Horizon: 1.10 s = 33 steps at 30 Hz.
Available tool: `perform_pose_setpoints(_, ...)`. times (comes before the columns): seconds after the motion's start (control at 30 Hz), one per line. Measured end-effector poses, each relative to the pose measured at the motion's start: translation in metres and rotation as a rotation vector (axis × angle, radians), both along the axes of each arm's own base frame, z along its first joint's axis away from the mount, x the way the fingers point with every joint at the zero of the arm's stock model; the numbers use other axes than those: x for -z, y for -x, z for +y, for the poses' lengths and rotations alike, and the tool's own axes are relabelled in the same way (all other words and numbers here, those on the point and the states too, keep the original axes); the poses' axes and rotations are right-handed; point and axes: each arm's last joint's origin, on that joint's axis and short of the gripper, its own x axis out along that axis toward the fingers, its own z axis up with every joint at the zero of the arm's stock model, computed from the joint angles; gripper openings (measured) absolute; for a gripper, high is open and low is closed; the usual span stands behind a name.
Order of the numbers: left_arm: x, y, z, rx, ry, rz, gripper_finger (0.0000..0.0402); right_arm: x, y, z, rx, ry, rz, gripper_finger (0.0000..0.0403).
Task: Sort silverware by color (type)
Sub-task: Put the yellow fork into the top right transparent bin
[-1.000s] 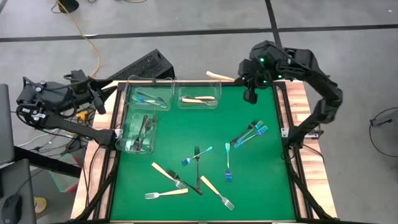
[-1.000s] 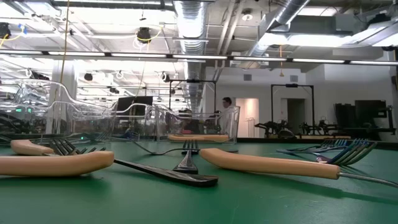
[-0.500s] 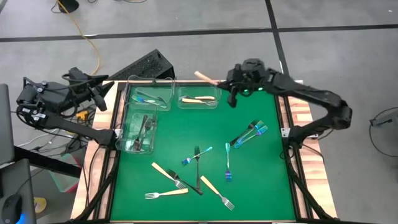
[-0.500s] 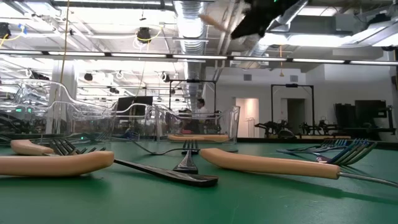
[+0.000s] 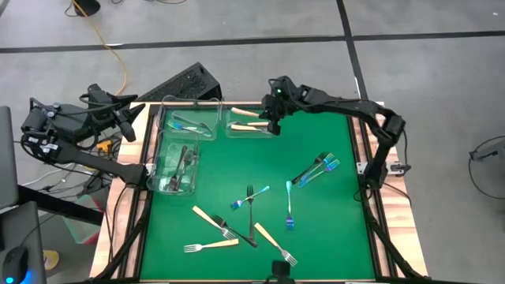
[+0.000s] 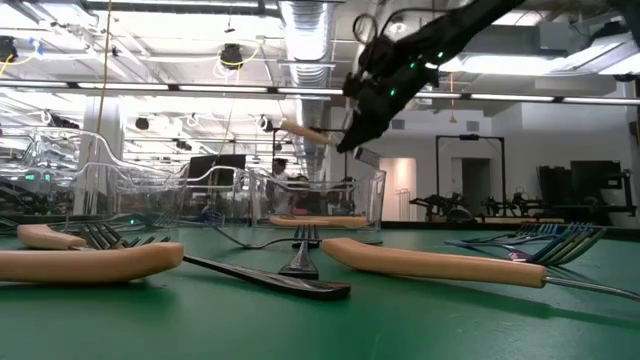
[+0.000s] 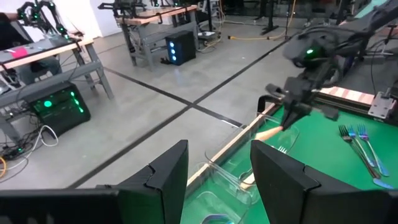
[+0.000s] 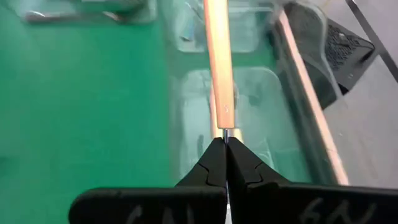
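Three clear plastic bins sit at the table's (image 5: 316, 205) 11 o'clock corner; the bin at 12 o'clock (image 5: 252, 124) holds tan-handled forks; the blue fork bin (image 5: 189, 122) beside it holds iridescent pieces; the dark fork bin (image 5: 176, 162) holds grey-black ones; exact counts inside cannot be told. Right end effector (image 5: 272, 120) is clamped on a tan-handled fork (image 5: 246, 113) above the 12 o'clock bin. Left end effector (image 5: 126, 118) hangs off the table at 10 o'clock, fingers apart, holding nothing. Loose on the green felt: three tan forks (image 5: 272, 243), about five blue forks (image 5: 316, 170), three dark forks (image 5: 251, 209).
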Motion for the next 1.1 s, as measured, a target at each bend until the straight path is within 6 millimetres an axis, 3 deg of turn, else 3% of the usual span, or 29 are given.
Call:
perform_pose_setpoints(0.23, 0.000, 0.000, 0.000, -0.003, 0.004, -0.005, 0.0160, 0.029, -0.010, -0.030, 0.015, -0.048, 0.049, 0.0007)
perform_pose_setpoints(0.5, 0.001, 0.001, 0.000, -0.014, -0.007, 0.011, 0.0160, 0.055, -0.021, -0.038, 0.007, -0.099, 0.122, 0.0007)
perform_pose_setpoints(1.1, 0.003, 0.002, 0.001, -0.036, -0.010, 0.032, 0.0160, 0.068, -0.025, -0.040, 0.009, -0.114, 0.146, 0.0026)
